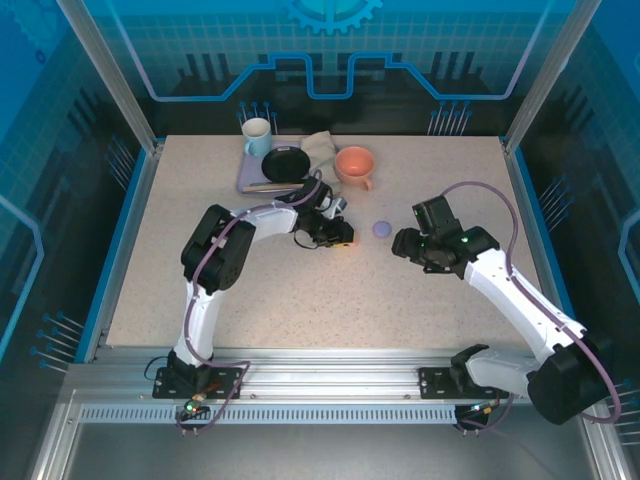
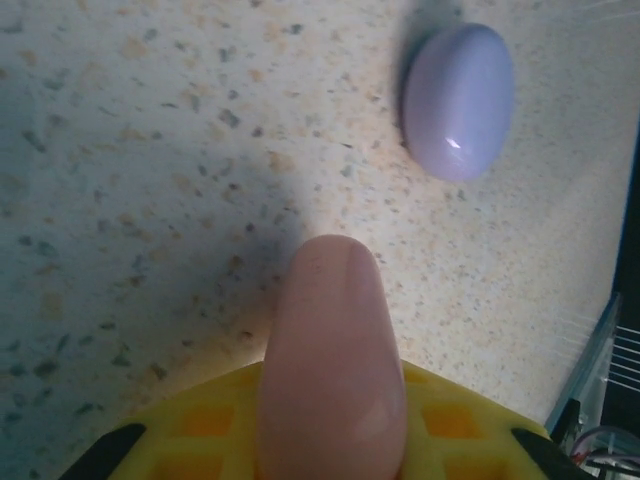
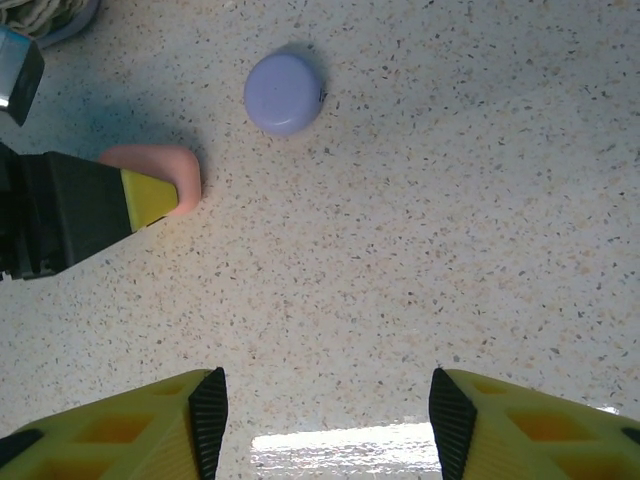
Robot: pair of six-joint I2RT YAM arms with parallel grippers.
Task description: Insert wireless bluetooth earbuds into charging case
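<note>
Speckled table (image 1: 300, 290) with a pink case (image 3: 185, 170) and a lilac case (image 3: 285, 93) near its middle.
Clamped on the pink case is the left gripper (image 3: 150, 195); the lilac case lies closed just beside it, and the right gripper (image 3: 325, 410) hovers near, jaws apart.

White-and-black arms (image 1: 520, 292), yellow jaws, seemingly purple cables (image 1: 480, 184).

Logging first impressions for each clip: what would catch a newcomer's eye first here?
Near the middle of the table, the left gripper is shut on a pink case held low over the surface. Just to its right in the top view, a lilac case lies closed on its own, with the right gripper open beside it.
</note>
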